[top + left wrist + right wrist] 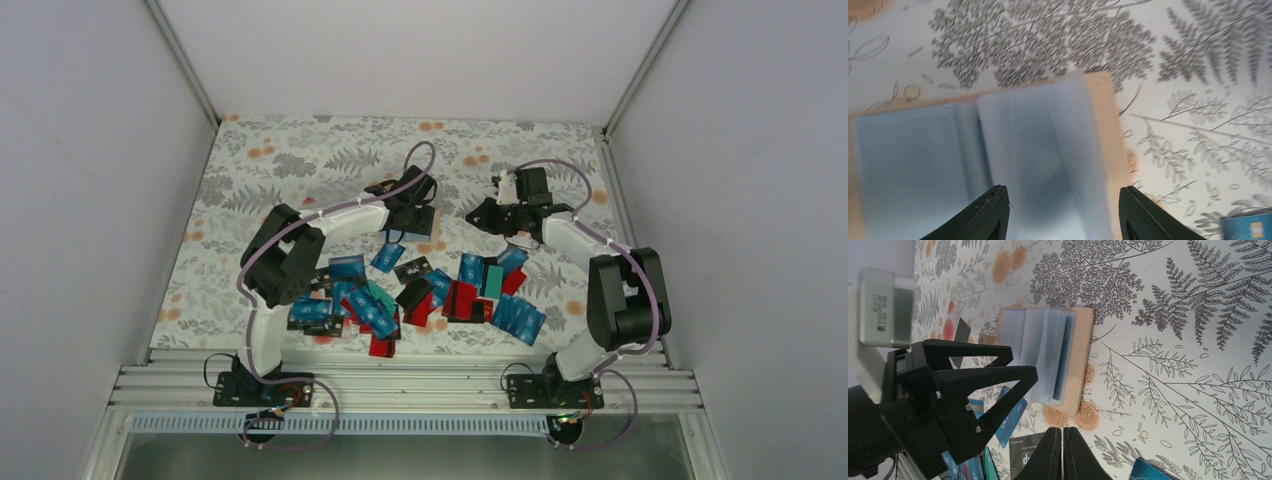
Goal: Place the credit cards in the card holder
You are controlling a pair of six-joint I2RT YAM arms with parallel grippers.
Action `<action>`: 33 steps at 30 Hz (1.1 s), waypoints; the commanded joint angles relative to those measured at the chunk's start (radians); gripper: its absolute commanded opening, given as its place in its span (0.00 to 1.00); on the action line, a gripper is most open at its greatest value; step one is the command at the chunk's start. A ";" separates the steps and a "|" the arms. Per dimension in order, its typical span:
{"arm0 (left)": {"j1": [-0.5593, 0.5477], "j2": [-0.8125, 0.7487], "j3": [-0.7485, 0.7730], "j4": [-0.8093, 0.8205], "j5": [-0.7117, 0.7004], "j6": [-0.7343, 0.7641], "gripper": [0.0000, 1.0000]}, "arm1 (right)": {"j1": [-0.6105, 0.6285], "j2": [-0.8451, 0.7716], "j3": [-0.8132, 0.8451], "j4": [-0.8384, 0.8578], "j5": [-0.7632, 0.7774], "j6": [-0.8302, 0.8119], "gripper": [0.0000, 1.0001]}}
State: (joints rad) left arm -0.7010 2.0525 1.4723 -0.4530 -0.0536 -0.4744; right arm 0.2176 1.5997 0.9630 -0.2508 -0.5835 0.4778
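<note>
Edges: white walls (100, 200) close in the floral table (300, 150) on the left, far and right sides; cards sprawl along the near edge.
Counts: credit cards (430, 295) roughly two dozen, overlaps blur the tally; card holder (1048, 360) one, lying open mid-table beyond the cards.
Left gripper (1064, 192): jaws spread over the holder's clear sleeves, contact unclear.
Right gripper (1064, 432): fingers pressed together, empty, near the holder's edge.

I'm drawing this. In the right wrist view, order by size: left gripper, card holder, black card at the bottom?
1. left gripper, but it's nearest the camera
2. card holder
3. black card, partly cropped
</note>
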 commanded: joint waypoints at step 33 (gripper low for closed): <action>-0.031 -0.006 0.112 -0.125 -0.152 -0.045 0.03 | 0.005 0.014 -0.014 0.008 0.005 -0.021 0.04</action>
State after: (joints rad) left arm -0.7364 2.1185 1.5654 -0.5377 -0.1406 -0.4808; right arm 0.2176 1.6093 0.9607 -0.2512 -0.5831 0.4629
